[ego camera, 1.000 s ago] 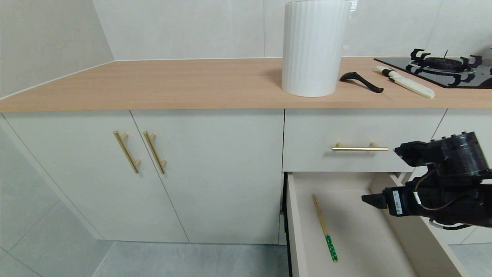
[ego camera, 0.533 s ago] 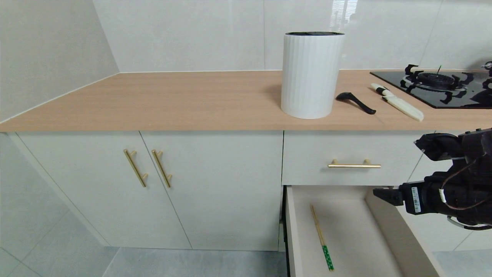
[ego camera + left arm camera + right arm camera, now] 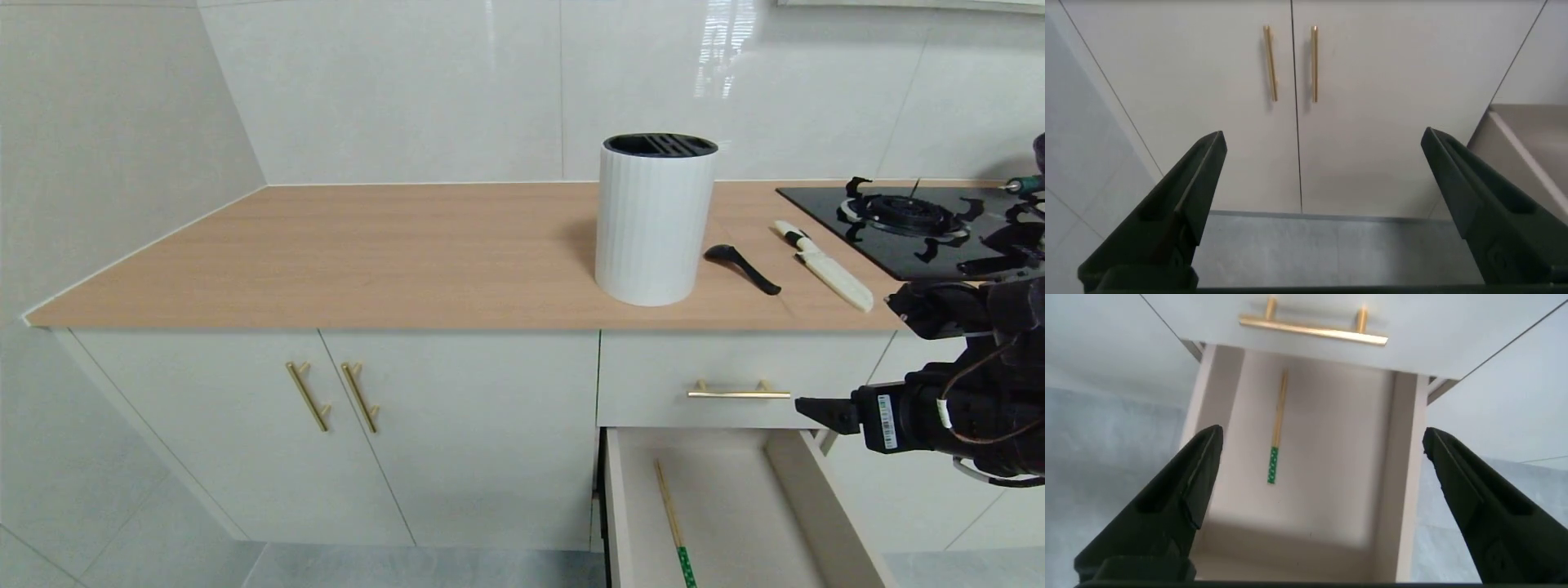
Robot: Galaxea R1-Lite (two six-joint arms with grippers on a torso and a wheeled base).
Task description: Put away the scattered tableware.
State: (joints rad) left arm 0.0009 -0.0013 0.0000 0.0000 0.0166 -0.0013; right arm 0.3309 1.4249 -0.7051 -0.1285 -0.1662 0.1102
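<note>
A white ribbed holder [image 3: 655, 220] with a black slotted top stands on the wooden counter [image 3: 392, 253]. Beside it lie a black spoon [image 3: 741, 268] and a white knife [image 3: 824, 265]. Under the counter the lower drawer [image 3: 796, 498] is pulled out, with a pair of green-tipped chopsticks [image 3: 671, 523] [image 3: 1276, 429] lying inside. My right gripper [image 3: 849, 355] [image 3: 1315, 514] hangs open and holds nothing, above the drawer's right side. My left gripper [image 3: 1323, 220] is open and holds nothing, low down, facing the cabinet doors [image 3: 1298, 106].
A black gas hob [image 3: 914, 220] sits at the counter's right end. The shut upper drawer has a gold bar handle [image 3: 739, 394] [image 3: 1313, 331]. Two gold handles [image 3: 331, 396] are on the cabinet doors to the left. Grey tiled floor [image 3: 1323, 253] lies below.
The head camera has risen, so the whole scene sits lower in the picture and the holder's top now shows. My right gripper has hardly moved.
</note>
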